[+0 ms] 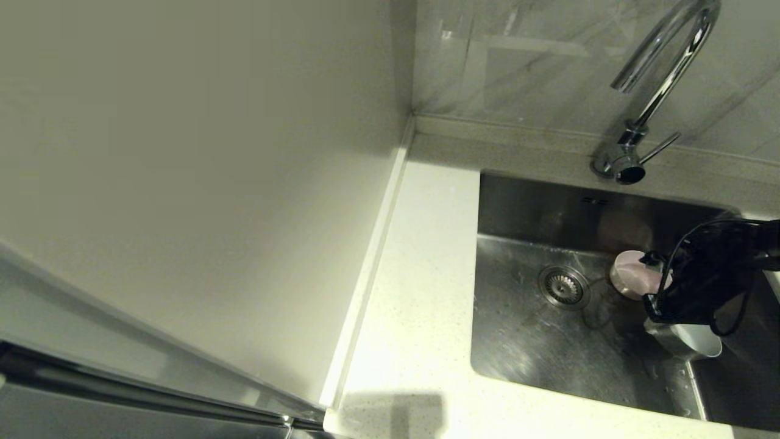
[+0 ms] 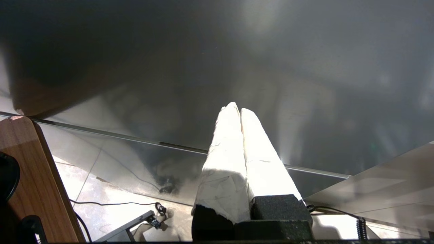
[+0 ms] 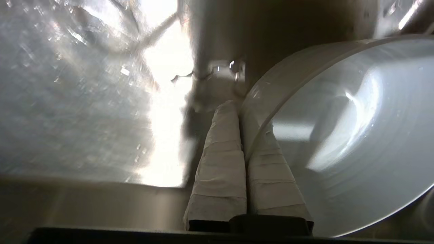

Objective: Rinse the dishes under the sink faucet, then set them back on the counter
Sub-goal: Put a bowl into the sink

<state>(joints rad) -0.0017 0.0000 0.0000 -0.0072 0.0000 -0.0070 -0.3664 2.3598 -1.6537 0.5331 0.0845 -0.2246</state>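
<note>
In the head view the steel sink point(image 1: 536, 347) holds a pale pink bowl point(image 1: 632, 275) beside the drain strainer point(image 1: 563, 285). My right gripper point(image 3: 239, 108) is shut on the rim of the grey-blue bowl point(image 3: 339, 135), one finger inside and one outside. This bowl point(image 1: 694, 344) hangs tilted low in the sink's right part under the black wrist. The chrome faucet point(image 1: 664, 73) arches over the back ledge, its spout well above and behind both bowls. No yellow bowl is in view. My left gripper point(image 2: 236, 107) is shut on nothing, away from the sink.
The white speckled counter point(image 1: 420, 292) runs left of the sink, bounded by an off-white side panel point(image 1: 183, 183). The thin lever point(image 1: 661, 148) sticks out at the faucet's base. A wooden board point(image 2: 27, 176) and floor cables show below the left gripper.
</note>
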